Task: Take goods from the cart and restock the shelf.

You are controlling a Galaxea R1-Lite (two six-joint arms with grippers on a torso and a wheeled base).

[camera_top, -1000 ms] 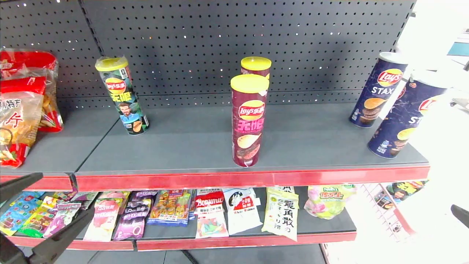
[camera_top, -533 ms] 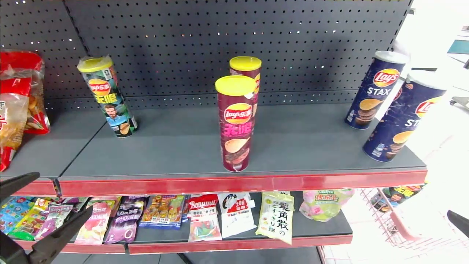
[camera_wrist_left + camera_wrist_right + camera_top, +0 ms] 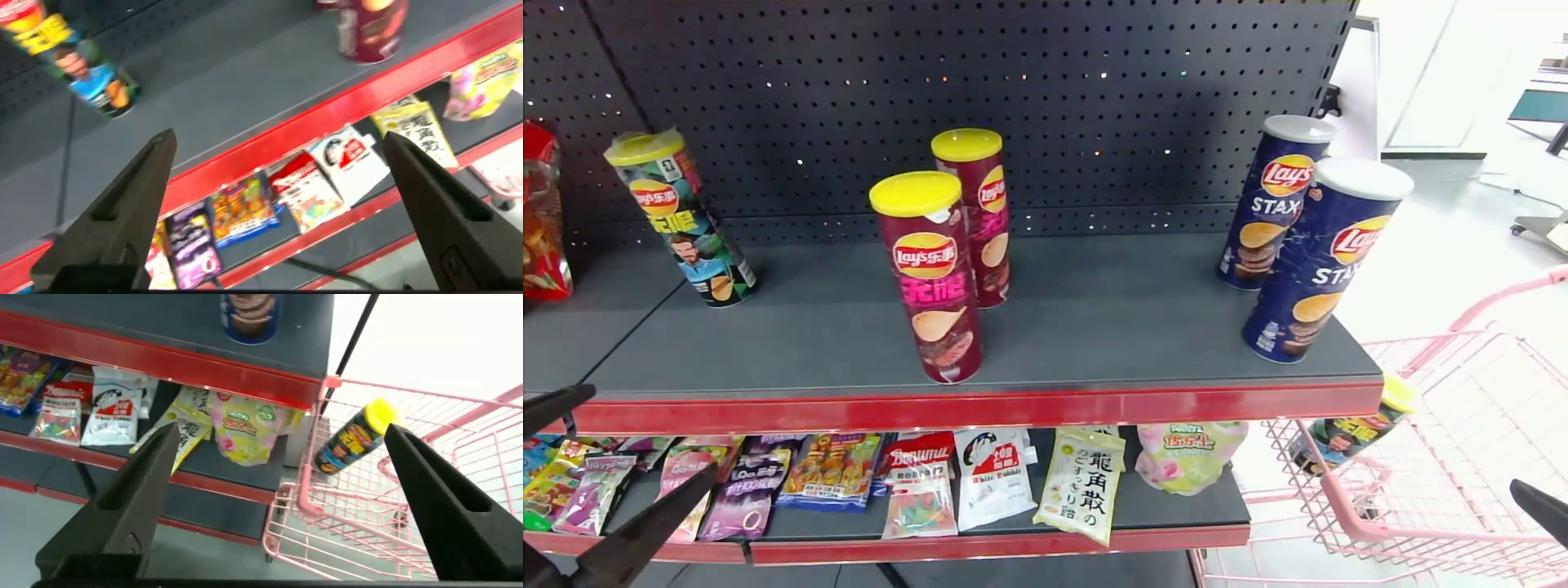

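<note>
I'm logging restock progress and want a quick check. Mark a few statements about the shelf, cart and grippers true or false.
1. Two blue cans stand at the right end of the upper shelf. True.
2. The pink cart holds nothing. False: a yellow-lidded can lies in it.
3. The right gripper grips a can. False: its jaws are open with nothing between them.
4. Two maroon cans stand mid-shelf, one behind the other. True.
</note>
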